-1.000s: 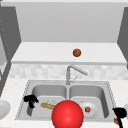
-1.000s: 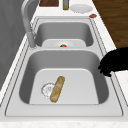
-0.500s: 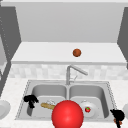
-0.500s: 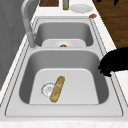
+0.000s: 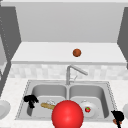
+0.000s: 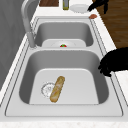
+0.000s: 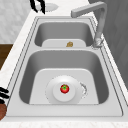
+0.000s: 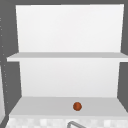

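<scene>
1. Your left hand (image 5: 30, 100) hovers over the left basin of the sink (image 5: 25, 88), at its front-left edge. In the left side view it (image 6: 113, 63) sits above the basin's right rim with its fingers curled downward, gripping nothing.
2. Your right hand (image 5: 118, 116) hangs over the surface at the sink's front-right corner, just above a small brown thing (image 6: 93, 16) lying on the surface. You cannot tell whether its fingers are spread or closed.
3. No writing, label or brand can be read anywhere.
4. A bread roll (image 6: 57, 88) lies on the floor of the left basin, one end resting over the drain (image 6: 47, 88). It is below your left hand and apart from it, toward the middle of the basin.
5. In the right basin a white plate (image 7: 53, 86) carries a small tomato (image 7: 64, 88).
6. A large red ball (image 5: 67, 114) sits at the front of the sink in the front view.
7. A tap (image 5: 71, 72) stands behind the divider between the basins.
8. A small brown ball (image 8: 77, 106) rests on the shelf (image 8: 37, 105) above.
</scene>
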You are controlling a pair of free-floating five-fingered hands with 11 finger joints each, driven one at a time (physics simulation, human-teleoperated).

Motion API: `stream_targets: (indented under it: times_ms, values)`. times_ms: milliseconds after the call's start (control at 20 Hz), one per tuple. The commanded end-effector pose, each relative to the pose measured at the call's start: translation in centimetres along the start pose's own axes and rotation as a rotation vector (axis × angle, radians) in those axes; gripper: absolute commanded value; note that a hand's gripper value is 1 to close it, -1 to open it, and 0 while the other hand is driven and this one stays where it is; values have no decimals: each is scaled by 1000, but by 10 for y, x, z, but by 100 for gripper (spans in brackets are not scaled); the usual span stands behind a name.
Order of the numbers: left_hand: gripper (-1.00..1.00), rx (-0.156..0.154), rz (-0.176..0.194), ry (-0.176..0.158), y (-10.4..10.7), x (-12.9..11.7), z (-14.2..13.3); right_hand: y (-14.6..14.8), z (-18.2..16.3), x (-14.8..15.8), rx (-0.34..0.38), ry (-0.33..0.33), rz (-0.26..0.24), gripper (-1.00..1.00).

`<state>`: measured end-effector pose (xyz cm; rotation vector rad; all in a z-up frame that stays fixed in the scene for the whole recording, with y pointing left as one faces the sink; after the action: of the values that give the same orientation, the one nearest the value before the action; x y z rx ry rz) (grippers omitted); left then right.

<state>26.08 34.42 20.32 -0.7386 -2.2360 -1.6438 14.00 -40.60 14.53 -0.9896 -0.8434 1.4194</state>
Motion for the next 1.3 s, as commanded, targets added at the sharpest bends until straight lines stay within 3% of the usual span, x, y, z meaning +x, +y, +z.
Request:
stream_targets:
  times_ms: [0, 250, 500, 850, 950, 1000, 1050, 1250]
  values:
    - [0, 0, 0, 0, 0, 0, 0, 16, -40, 6, 4, -8, 43, -100]
    - [0, 0, 0, 0, 0, 0, 0, 38, -92, 11, 10, -3, 52, -100]
    - [0, 0, 0, 0, 0, 0, 0, 36, -114, -11, 200, -25, 47, -100]
    - [0, 0, 0, 0, 0, 0, 0, 37, -116, -37, 240, -135, -149, -100]
    - [0, 0, 0, 0, 0, 0, 0, 41, -114, -36, 239, -156, -184, -100]
    - [0, 0, 0, 0, 0, 0, 0, 42, -112, -35, 235, -159, -191, 100]
    - [0, 0, 0, 0, 0, 0, 0, 39, -107, -30, 213, -161, -168, 100]
    - [0, 0, 0, 0, 0, 0, 0, 19, -100, -33, 164, -142, -217, 100]
